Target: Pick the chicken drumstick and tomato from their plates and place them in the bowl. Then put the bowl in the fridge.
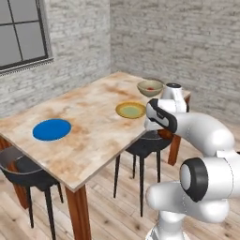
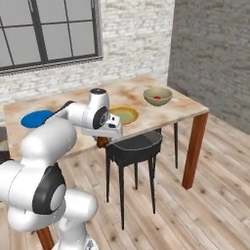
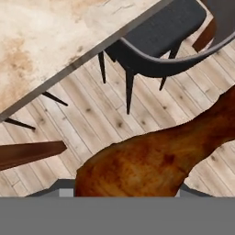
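The gripper [image 2: 101, 140] hung just off the near long edge of the wooden table [image 1: 89, 136], above a black chair [image 2: 134, 146] pushed under that edge, and it pinched the chicken drumstick [image 3: 156, 160], which in the hand view lay large across the lower part, over plank floor. A reddish-brown bit of the meat showed beneath the hand in both base views. On the table, the bowl [image 1: 150, 87] stood near the far corner with the tomato [image 1: 150, 88] inside it; the yellow-rimmed plate [image 1: 131, 110] lay just beside the bowl, nearer the arm, and the blue plate [image 1: 51, 129] sat well apart toward the table's other end. A second chair [image 1: 21, 171] stood at that end. No writing could be read anywhere.
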